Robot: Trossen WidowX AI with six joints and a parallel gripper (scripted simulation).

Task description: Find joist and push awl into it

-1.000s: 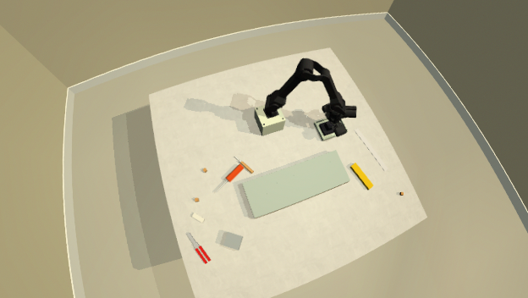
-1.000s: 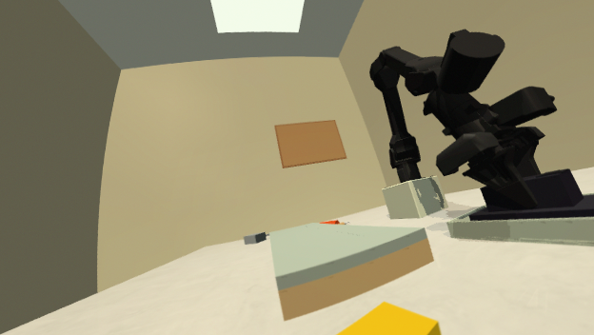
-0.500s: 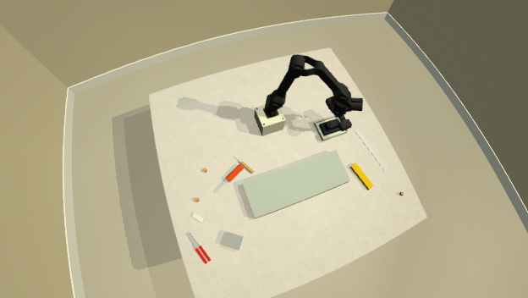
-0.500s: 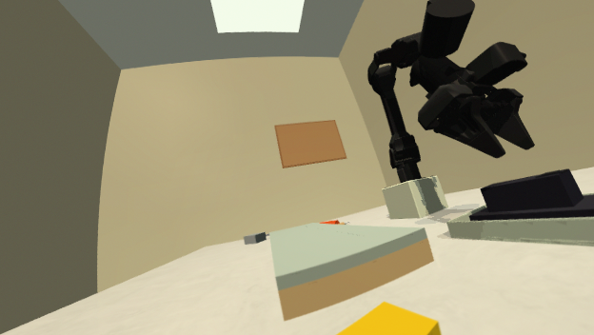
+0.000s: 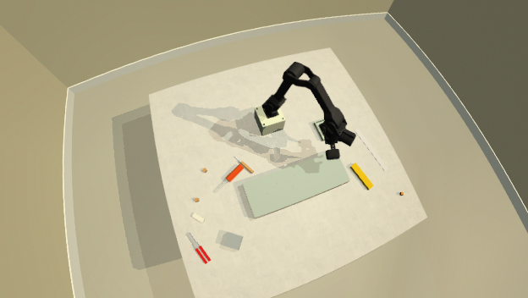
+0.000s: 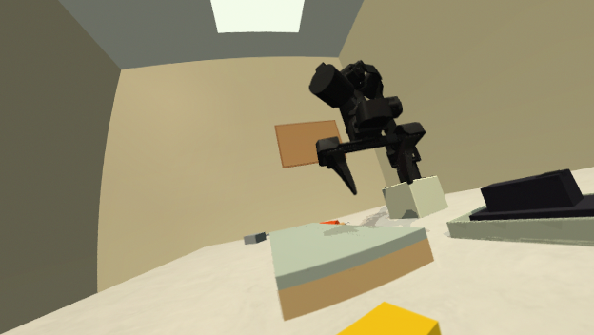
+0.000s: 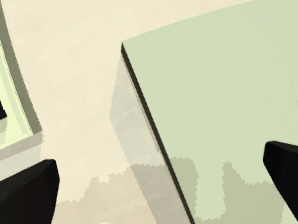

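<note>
My gripper (image 6: 382, 187) (image 7: 166, 163) is wide open and empty, above the panel's end beside the tray. The pale green floor panel (image 5: 292, 190) (image 6: 333, 252) (image 7: 225, 90) lies on its brown base, with a few faint specks on top; I cannot tell what they are. The black stud finder (image 6: 530, 190) (image 7: 2, 111) lies in the pale green tray (image 5: 317, 127) (image 6: 504, 231) (image 7: 25, 97); the arm hides part of both from above. A thin orange-handled tool (image 5: 246, 167) and a thicker red-orange-handled one (image 5: 234, 173) lie beyond the panel's far end; which is the awl is unclear.
A yellow bar (image 5: 361, 176) (image 6: 390, 321) lies by the panel's near end, and a thin white strip (image 5: 371, 150) beyond it. A grey block (image 5: 232, 240) (image 6: 254, 238), red-handled pliers (image 5: 204, 252) and a small white block (image 5: 198, 217) lie at the lower left.
</note>
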